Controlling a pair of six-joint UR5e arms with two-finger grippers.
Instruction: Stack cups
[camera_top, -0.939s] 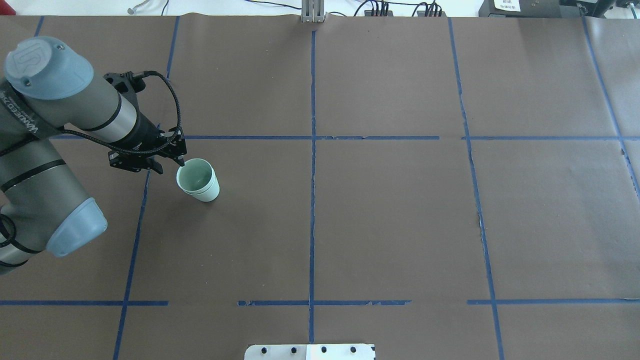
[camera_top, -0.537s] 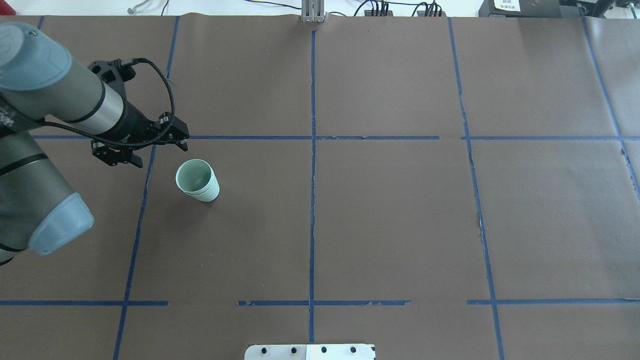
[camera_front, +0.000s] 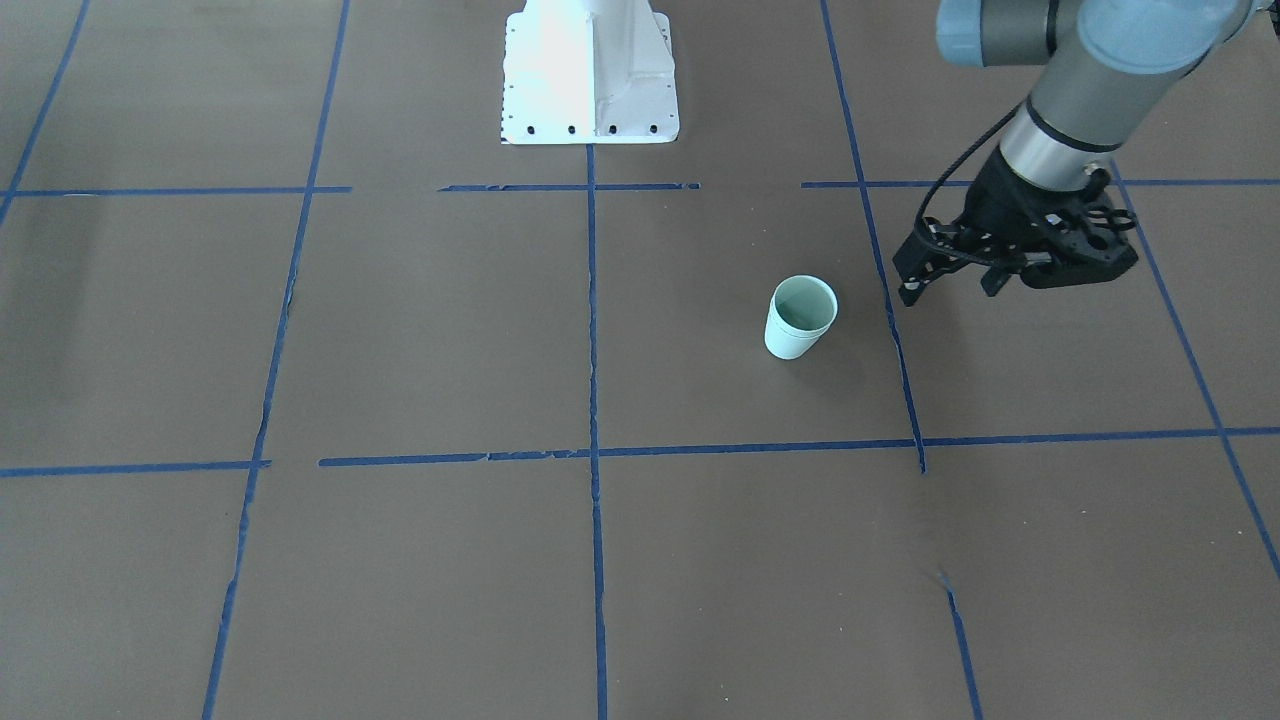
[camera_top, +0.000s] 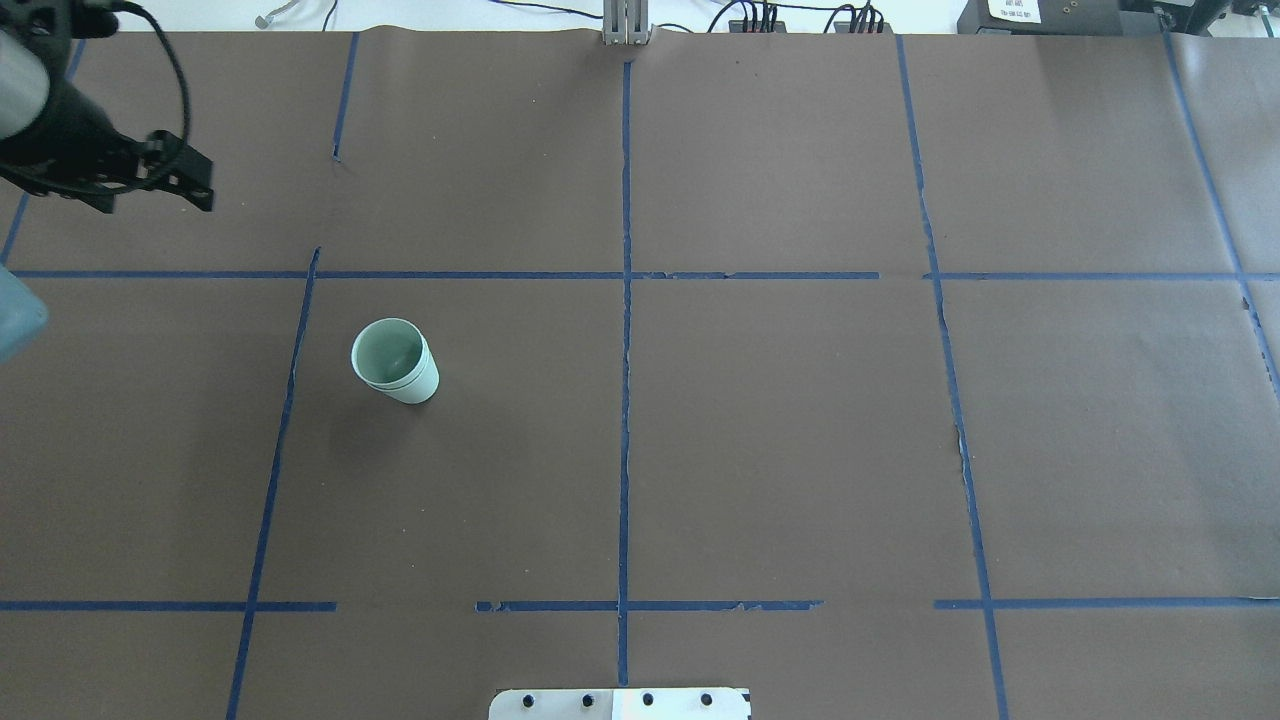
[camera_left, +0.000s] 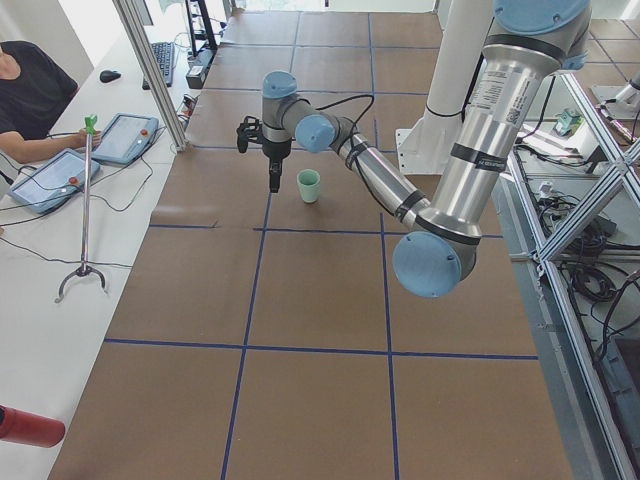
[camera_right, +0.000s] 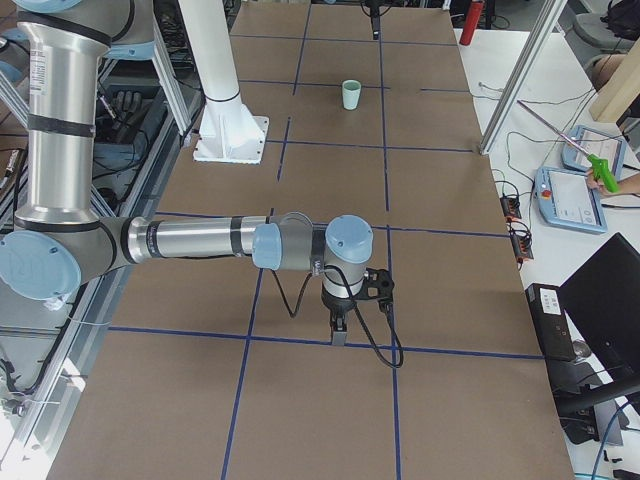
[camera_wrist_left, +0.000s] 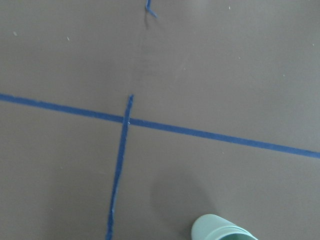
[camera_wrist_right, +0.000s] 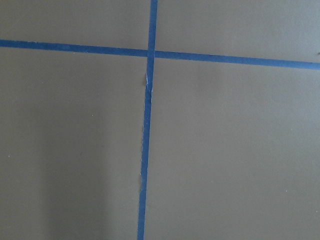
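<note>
Two cups (camera_top: 395, 362) stand nested, one inside the other, upright with mouths up, on the table (camera_top: 800, 450). They are forward of the base (camera_front: 590, 80) and to its left as the robot counts sides. The left gripper (camera_front: 950, 288) hangs above the table farther to the left of the base. It is clear of the cups, its jaws spread wide and holding nothing. The cups therefore lie from it toward the base's side, their long axis vertical. The right gripper (camera_right: 340, 335) is high over the table, well to the right of the base. Whether it is wide or narrow cannot be told from this side view alone. The stack appears complete. Should a correction be needed, the left arm is much the nearer.
</note>
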